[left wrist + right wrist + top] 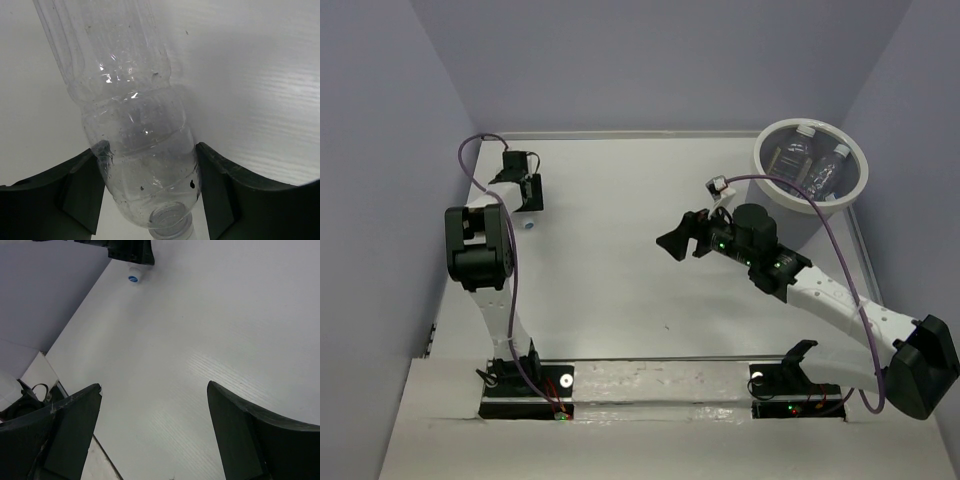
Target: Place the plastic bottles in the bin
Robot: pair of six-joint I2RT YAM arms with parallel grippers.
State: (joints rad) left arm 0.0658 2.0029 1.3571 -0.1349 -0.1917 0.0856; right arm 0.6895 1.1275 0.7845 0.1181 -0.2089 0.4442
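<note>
Only left wrist shows jaws pinching bottle [142,150].

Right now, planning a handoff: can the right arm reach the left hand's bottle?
Probably yes: bare table lies between the open right hand and the bottle, though the left hand grips its neck end.

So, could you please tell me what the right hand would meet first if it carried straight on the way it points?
Most likely the table top, as the right hand tilts down toward it. Farther along sits the left hand, shut on a bottle; depth is unclear.
</note>
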